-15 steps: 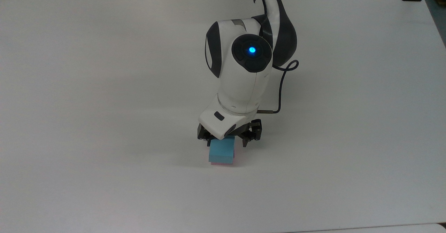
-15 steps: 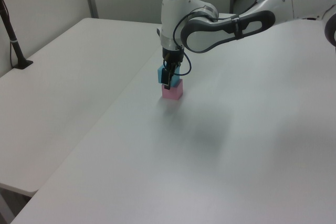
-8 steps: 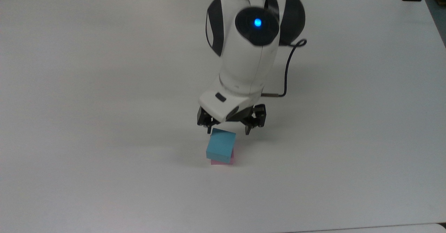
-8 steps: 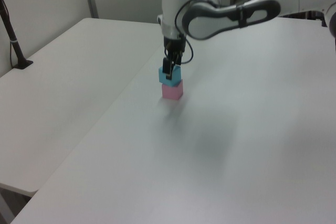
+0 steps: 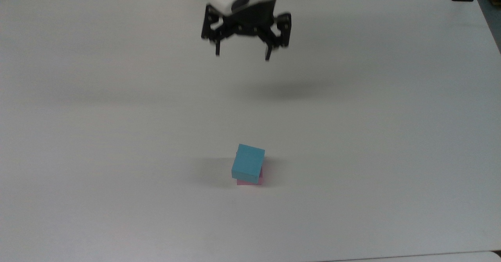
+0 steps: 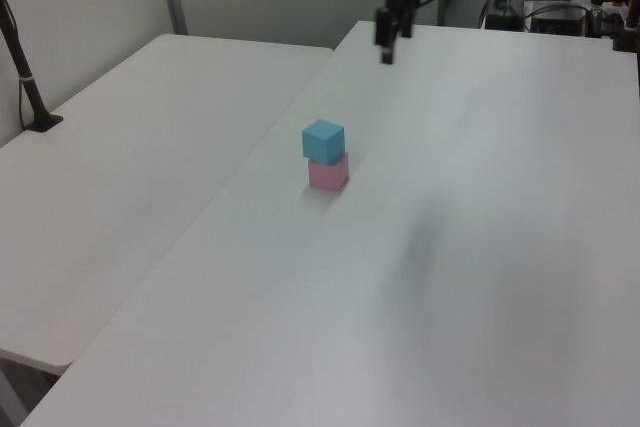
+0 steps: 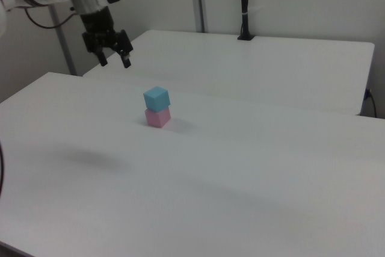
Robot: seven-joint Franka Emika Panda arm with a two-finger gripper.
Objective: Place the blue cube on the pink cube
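The blue cube [image 5: 248, 162] is seen resting on top of the pink cube [image 5: 250, 181], slightly twisted against it, near the middle of the white table [image 5: 78, 136]. The stack appears finished, so the retreat is best made straight up and away, with nothing brushed. The gripper [image 5: 242, 54] is held high and well apart from the cubes, fingers spread and empty, pointing downward.

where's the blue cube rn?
The blue cube sits on the pink cube, slightly twisted, just below the table's centre in the top view. The open gripper hangs clear of it, near the top edge.
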